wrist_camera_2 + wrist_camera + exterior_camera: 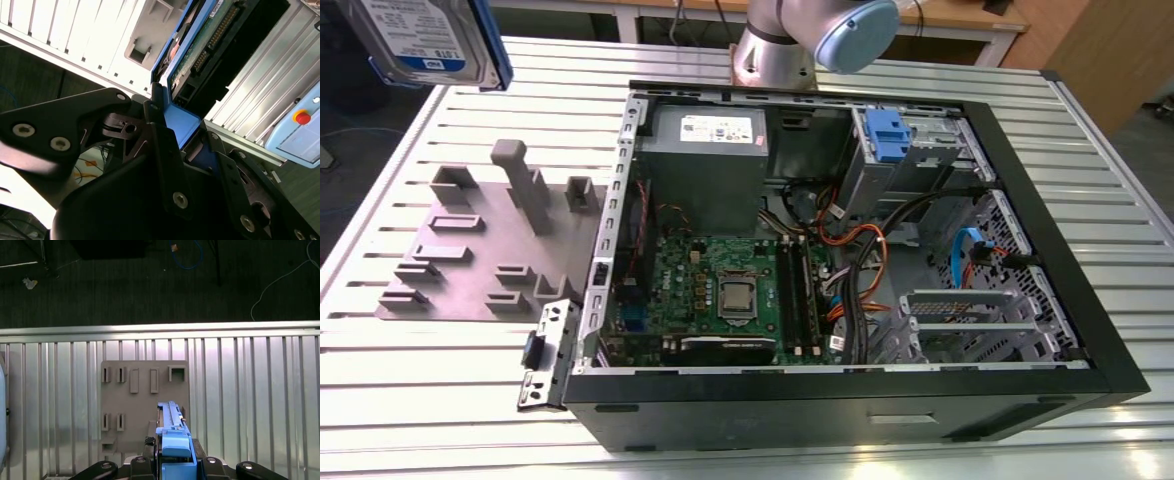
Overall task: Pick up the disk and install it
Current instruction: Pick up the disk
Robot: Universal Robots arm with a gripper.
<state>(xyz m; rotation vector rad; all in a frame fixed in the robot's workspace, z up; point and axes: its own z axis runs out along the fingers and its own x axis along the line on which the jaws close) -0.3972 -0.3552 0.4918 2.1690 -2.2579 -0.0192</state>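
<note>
The slatted table [400,430] carries an open computer case [854,415], with a grey fixture plate [467,260] beside it. The disk [427,40] hangs in the air above that plate, clear of it and partly cut off at the exterior view's edge. The gripper [182,127] is clamped on its blue carrier frame. The drive looks stiff and dense, and its bare circuit board and connector pins look fragile. The plastic frame seems the safer hold, though it probably flexes a little.
</note>
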